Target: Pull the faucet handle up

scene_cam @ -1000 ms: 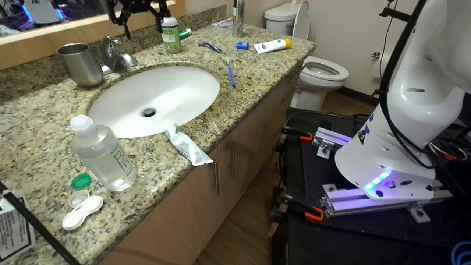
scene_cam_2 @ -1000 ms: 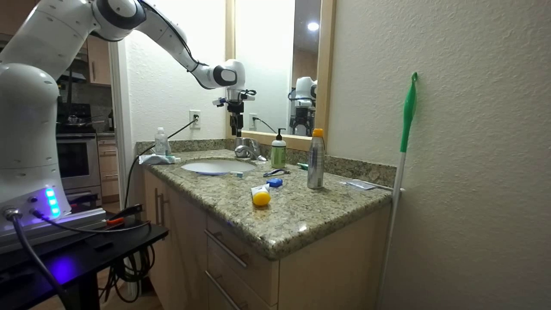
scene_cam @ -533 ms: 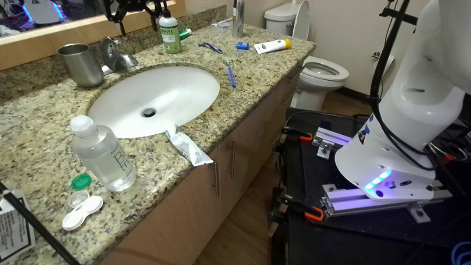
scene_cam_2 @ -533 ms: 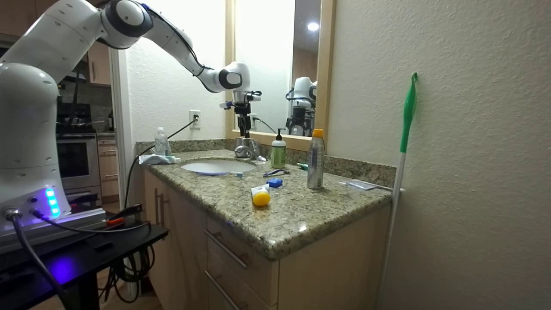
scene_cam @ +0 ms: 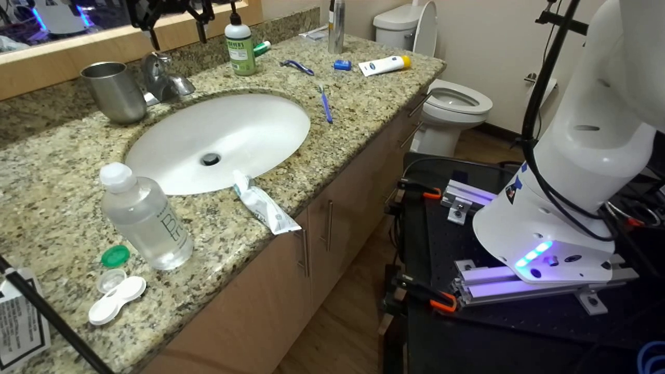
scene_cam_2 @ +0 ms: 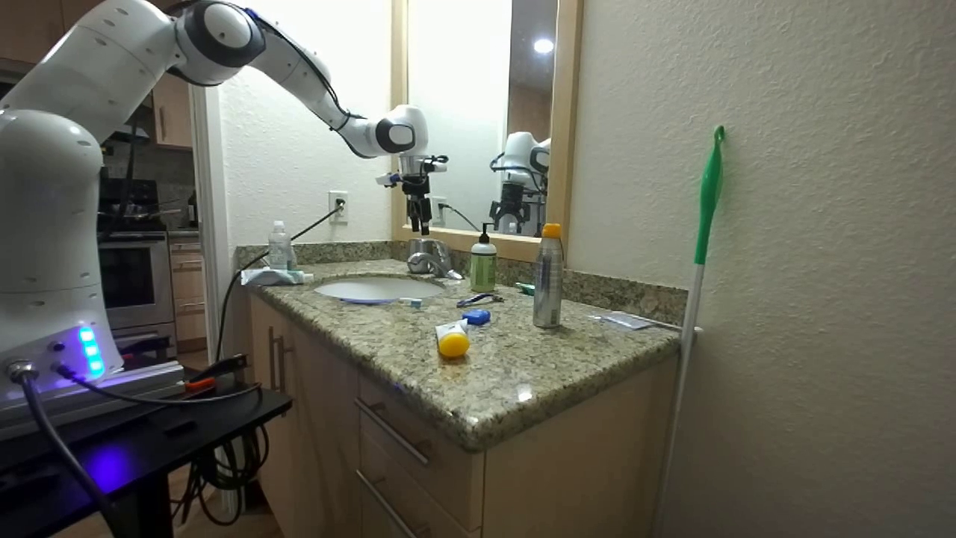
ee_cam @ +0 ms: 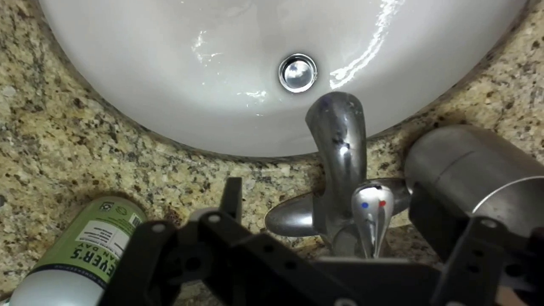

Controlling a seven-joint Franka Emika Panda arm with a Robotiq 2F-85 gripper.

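The faucet handle (ee_cam: 372, 212) is a short chrome lever with a blue and a red dot, on top of the silver faucet (ee_cam: 340, 144). In the wrist view its lower end is cut off by the gripper body. In an exterior view the faucet handle (scene_cam: 158, 61) sits small at the back of the basin (scene_cam: 249, 130). My gripper (ee_cam: 327, 191) is open and empty. Its fingers stand wide apart on either side of the handle in the wrist view, with the handle nearer the right finger. In both exterior views the gripper (scene_cam: 178, 40) (scene_cam_2: 420, 228) hangs above the faucet, apart from it.
A metal cup (scene_cam: 115, 96) stands close beside the faucet, by the right finger in the wrist view (ee_cam: 471, 165). A green soap bottle (scene_cam: 240, 49) stands on the faucet's other side. The mirror (scene_cam_2: 463, 112) is just behind the gripper. A clear bottle (scene_cam: 148, 218) stands nearer the front.
The gripper has moved left in an exterior view, from near the soap bottle to over the faucet. The fingers stay open. The faucet and the counter objects have not moved.
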